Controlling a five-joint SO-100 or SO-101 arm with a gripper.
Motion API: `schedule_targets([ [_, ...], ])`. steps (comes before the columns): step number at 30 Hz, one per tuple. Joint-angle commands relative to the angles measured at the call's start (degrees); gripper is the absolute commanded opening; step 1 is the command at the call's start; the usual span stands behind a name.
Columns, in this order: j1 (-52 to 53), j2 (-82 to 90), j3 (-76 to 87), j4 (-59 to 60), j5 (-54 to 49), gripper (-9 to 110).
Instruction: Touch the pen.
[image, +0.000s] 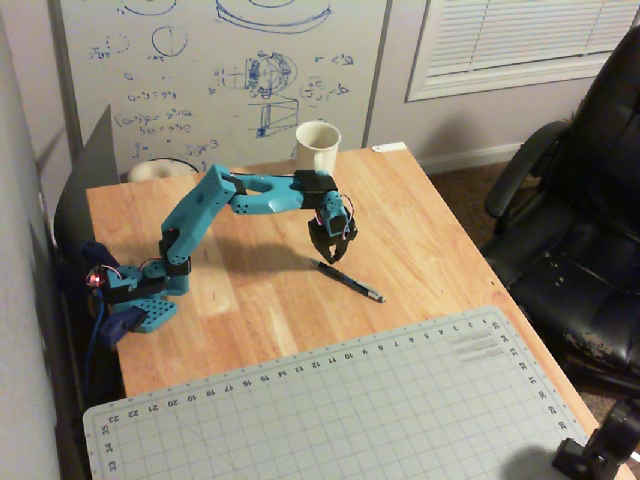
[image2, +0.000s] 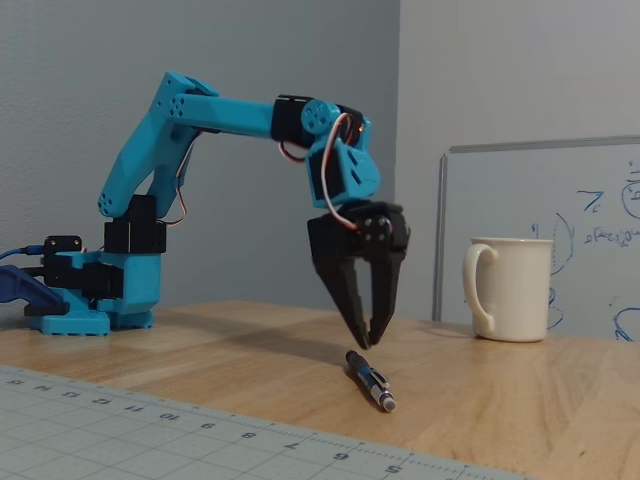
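Observation:
The pen (image: 351, 282) (image2: 370, 380) is slim and dark with a small metallic tip, and it lies flat on the wooden table (image: 250, 310). My gripper (image: 330, 258) (image2: 367, 342) points down just above the pen's far end. In the fixed view a small gap shows between the fingertips and the pen. The black fingers (image2: 345, 295) meet at their tips, so the gripper is shut with nothing in it. The blue arm reaches over from its base (image: 135, 300) at the left.
A cream mug (image: 318, 147) (image2: 512, 288) stands at the table's far edge, behind the gripper. A grey cutting mat (image: 330, 410) covers the near part of the table. A whiteboard (image: 220, 80) leans behind it, and a black office chair (image: 580, 230) stands to the right.

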Motion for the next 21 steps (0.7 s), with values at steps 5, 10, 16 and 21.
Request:
schedule_targets([
  [5,0.4,1.7,-4.6,0.1,-0.5,1],
  [10,0.4,1.7,-4.7,0.1,-0.5,1],
  [16,0.5,1.9,-4.7,0.1,-0.5,1],
  [21,0.5,2.2,-4.7,0.1,-0.5,1],
])
